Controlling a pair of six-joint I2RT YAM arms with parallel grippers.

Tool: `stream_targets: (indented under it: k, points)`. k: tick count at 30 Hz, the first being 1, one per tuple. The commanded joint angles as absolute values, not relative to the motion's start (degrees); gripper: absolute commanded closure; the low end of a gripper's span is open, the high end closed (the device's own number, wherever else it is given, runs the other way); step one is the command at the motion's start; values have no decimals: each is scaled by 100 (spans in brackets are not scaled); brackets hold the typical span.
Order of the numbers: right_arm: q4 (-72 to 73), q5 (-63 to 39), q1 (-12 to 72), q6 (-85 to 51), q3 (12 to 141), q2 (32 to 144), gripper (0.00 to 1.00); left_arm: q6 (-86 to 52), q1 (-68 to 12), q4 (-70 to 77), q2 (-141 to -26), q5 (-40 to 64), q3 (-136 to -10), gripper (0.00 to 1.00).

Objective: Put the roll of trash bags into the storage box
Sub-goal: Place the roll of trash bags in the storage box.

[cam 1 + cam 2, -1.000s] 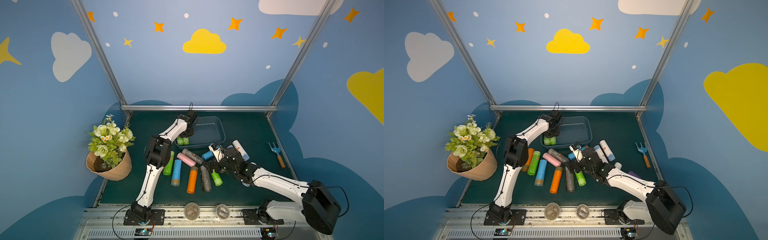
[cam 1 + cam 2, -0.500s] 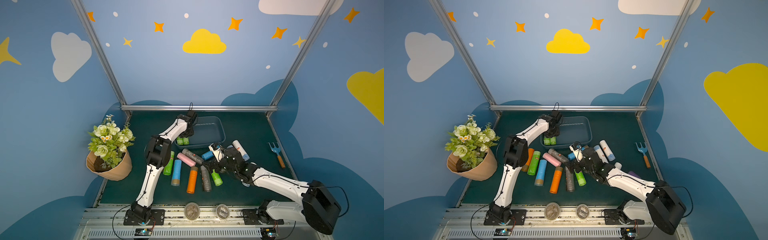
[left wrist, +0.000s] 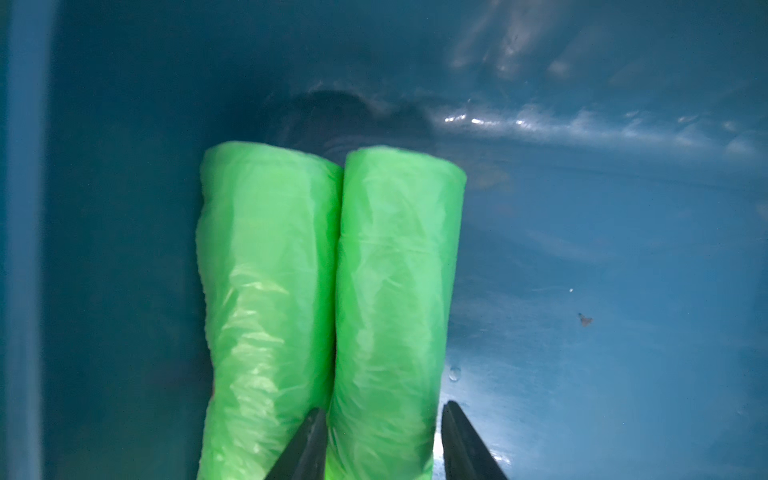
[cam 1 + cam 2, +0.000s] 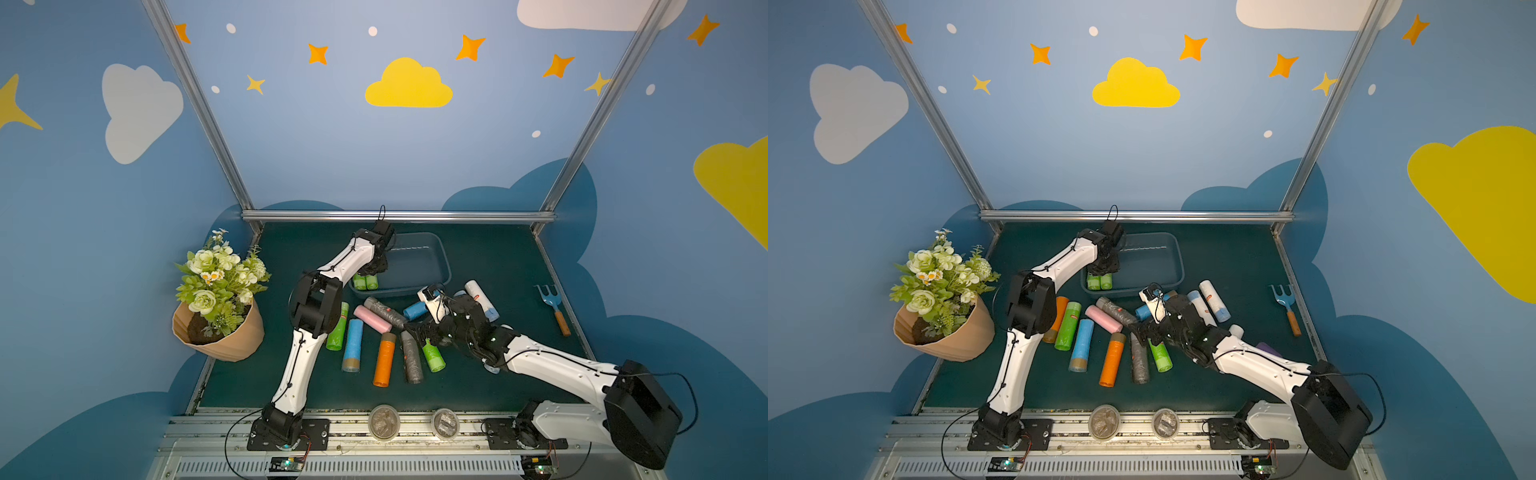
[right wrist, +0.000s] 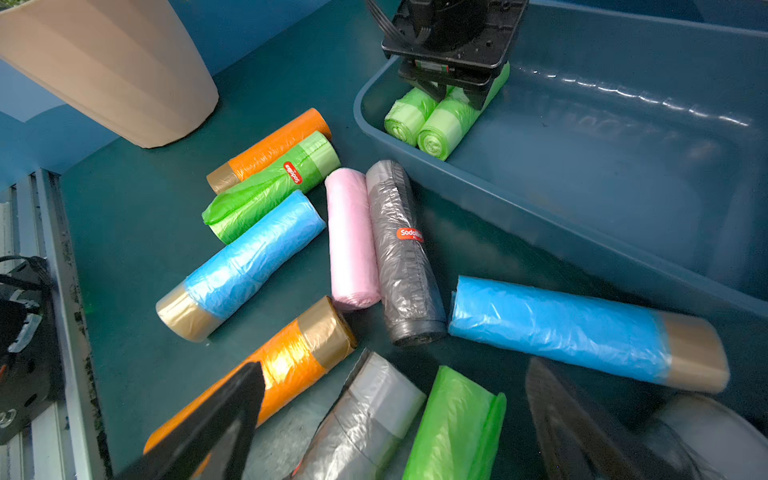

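Dark green worktop (image 4: 498, 266), shallow blue-grey plastic storage box (image 4: 415, 262): bright green plastic trash-bag roll (image 3: 395, 270) lies on box floor inside left hand (image 3: 383, 407), jaws narrow, grip unclear. Open fully, lift straight up; neighbouring green roll (image 3: 266, 270) touches. Right hand (image 5: 395, 363) wide, empty.

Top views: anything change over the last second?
Nothing visibly moved. The left gripper sits at the same spot in the storage box, jaws astride one of the two green rolls lying there. The earlier views are too small to show whether it loosened. The right gripper hangs open over the loose rolls as before. The flower pot and rake are unchanged.
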State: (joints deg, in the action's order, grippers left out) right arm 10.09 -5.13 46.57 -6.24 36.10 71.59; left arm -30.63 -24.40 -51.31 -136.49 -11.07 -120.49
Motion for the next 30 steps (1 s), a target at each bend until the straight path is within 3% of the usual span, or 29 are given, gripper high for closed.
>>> stream_targets:
  k: [1, 15, 30]
  points:
    - [1040, -536, 4625, -656, 3577, 7075, 4, -3002, -2436, -5213, -13379, -1187, -11941, 55]
    - [1096, -584, 4627, -693, 3577, 7134, 4, -2831, -2490, -4660, -12396, -1003, -10927, 53]
    - [942, -477, 4924, -510, 3714, 7193, 4, -2714, -2354, -4299, -10231, -1239, -8587, 50]
